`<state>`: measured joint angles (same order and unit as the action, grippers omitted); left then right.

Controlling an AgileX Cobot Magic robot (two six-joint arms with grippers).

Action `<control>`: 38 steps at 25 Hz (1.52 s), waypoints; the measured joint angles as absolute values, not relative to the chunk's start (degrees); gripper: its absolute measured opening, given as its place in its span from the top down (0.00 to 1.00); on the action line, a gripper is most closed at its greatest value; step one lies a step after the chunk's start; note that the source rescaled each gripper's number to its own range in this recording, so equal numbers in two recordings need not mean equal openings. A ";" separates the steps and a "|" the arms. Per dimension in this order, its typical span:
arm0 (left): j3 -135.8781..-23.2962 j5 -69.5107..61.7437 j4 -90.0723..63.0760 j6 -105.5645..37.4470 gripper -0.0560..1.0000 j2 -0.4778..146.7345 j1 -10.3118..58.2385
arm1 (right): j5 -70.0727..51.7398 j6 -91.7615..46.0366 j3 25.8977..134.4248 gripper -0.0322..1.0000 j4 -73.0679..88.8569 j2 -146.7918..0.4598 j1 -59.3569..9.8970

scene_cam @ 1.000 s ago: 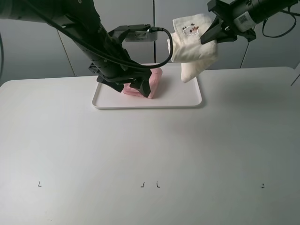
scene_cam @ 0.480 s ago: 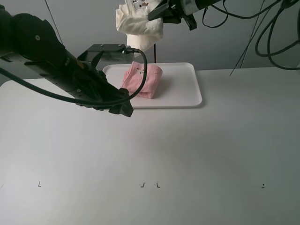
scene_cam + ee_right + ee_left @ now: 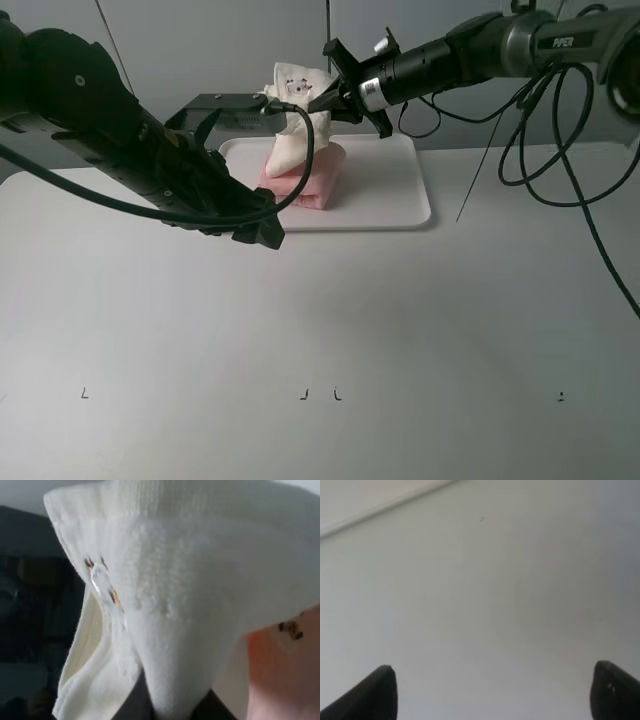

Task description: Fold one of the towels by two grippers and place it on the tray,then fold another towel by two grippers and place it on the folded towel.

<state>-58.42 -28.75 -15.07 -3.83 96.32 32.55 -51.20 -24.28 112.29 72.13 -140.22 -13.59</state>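
Observation:
The pink towel [image 3: 318, 186] lies folded on the white tray [image 3: 385, 200] at the back of the table. My right gripper [image 3: 322, 101] reaches in from the right and is shut on the folded cream towel [image 3: 288, 128]. That towel hangs down, its lower end touching the top of the pink one. In the right wrist view the cream towel [image 3: 190, 580] fills the frame, the pink towel [image 3: 280, 680] shows beside it, and the right gripper [image 3: 170, 707] pinches the cloth. My left gripper [image 3: 262, 232] is open over bare table in front of the tray's left corner, and the left gripper [image 3: 495, 695] holds nothing.
The left arm [image 3: 120, 140] lies across the back left of the table beside the tray. Black cables [image 3: 540, 140] loop down at the back right. Small black marks [image 3: 320, 394] dot the table near its front edge.
The right gripper has swung left and come down with the cream towel, from high above the tray onto the pink towel. The left arm pulled off the tray to the left, then stayed still.

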 joint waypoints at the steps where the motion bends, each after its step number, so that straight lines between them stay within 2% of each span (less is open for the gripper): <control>1: -58.42 -28.75 -15.07 -3.94 0.01 96.32 32.55 | -51.06 -25.06 112.29 0.89 73.31 -141.36 -13.59; 9: -58.42 -28.75 -15.07 -4.04 0.01 96.32 32.55 | -47.19 -27.47 112.29 0.89 69.80 -144.81 -13.62; 11: -58.42 -28.75 -15.07 -4.04 0.01 96.32 32.55 | -45.93 -26.80 112.29 0.84 68.47 -144.81 -13.85; 12: -58.42 -28.75 -15.07 -4.04 0.01 96.32 32.55 | -45.39 -26.69 112.29 0.78 67.81 -144.81 -13.96; 13: -58.42 -28.75 -15.07 -4.04 0.01 96.32 32.55 | -44.85 -26.67 112.29 0.66 67.52 -144.81 -14.09; 16: -58.42 -28.75 -14.97 -4.39 0.01 96.32 32.55 | -44.98 -26.57 112.29 0.21 67.54 -144.81 -14.57; 17: -58.42 -28.75 -14.97 -4.52 0.01 96.32 32.55 | -45.52 -26.57 112.29 0.10 67.54 -144.81 -14.57; 18: -58.42 -28.75 -14.97 -4.60 0.01 96.32 32.55 | -45.93 -26.57 112.29 0.04 67.13 -144.81 -14.57; 21: -58.42 -28.75 -14.97 -4.75 0.01 96.32 32.55 | -46.32 -24.03 112.29 0.00 60.92 -142.91 -14.22; 26: -58.42 -28.75 -14.74 -4.89 0.01 94.55 32.55 | -46.48 -18.80 112.29 0.00 43.32 -134.16 -11.98; 32: -58.42 -28.80 -12.95 -3.80 0.01 87.84 31.32 | -50.58 -17.33 109.95 0.00 32.88 -121.99 -10.89; 35: -58.29 -32.60 -12.24 -3.23 0.01 83.13 27.58 | -48.68 -17.09 101.36 0.00 28.66 -114.22 -10.89; 38: -56.06 -34.97 -10.40 -2.96 0.01 75.80 22.61 | -44.53 -17.20 86.63 0.00 24.98 -104.22 -10.89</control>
<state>-56.06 -34.97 -10.40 -2.96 75.80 22.61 -44.53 -17.20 86.63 24.98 -104.22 -10.89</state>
